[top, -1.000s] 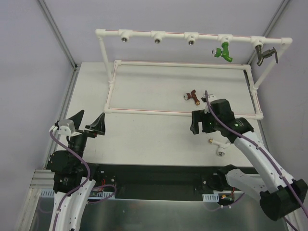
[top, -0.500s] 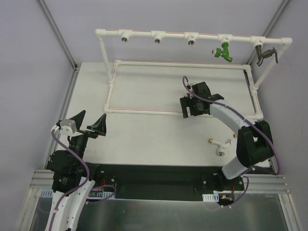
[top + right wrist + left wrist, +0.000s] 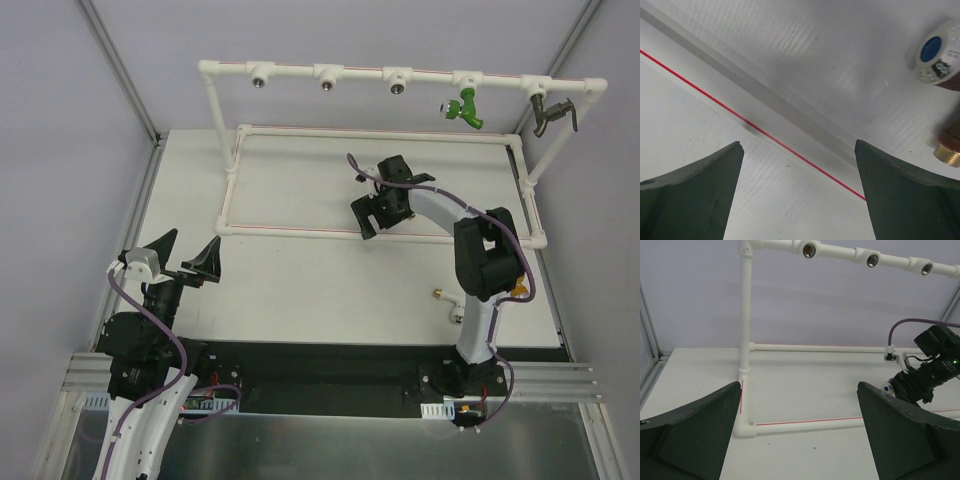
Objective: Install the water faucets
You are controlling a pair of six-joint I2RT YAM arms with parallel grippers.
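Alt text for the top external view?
The right gripper, jaws open, reaches over the front pipe of a white pipe frame on the table, while the left gripper sits open near its base. A green faucet and a dark grey faucet are fitted on the frame's top rail beside three bare sockets; a white faucet lies on the table.

White plastic pipe frame (image 3: 380, 132), thin red stripes: floor rectangle plus raised rear rail. Its near floor pipe ran directly below the right pincer (image 3: 371, 222). Three white tee fittings with metal sockets (image 3: 328, 78) sat on the rail, above and beyond the pincer. White tabletop (image 3: 300, 290) lay beneath it. Pale lilac wall (image 3: 70, 200) stood far to its left.
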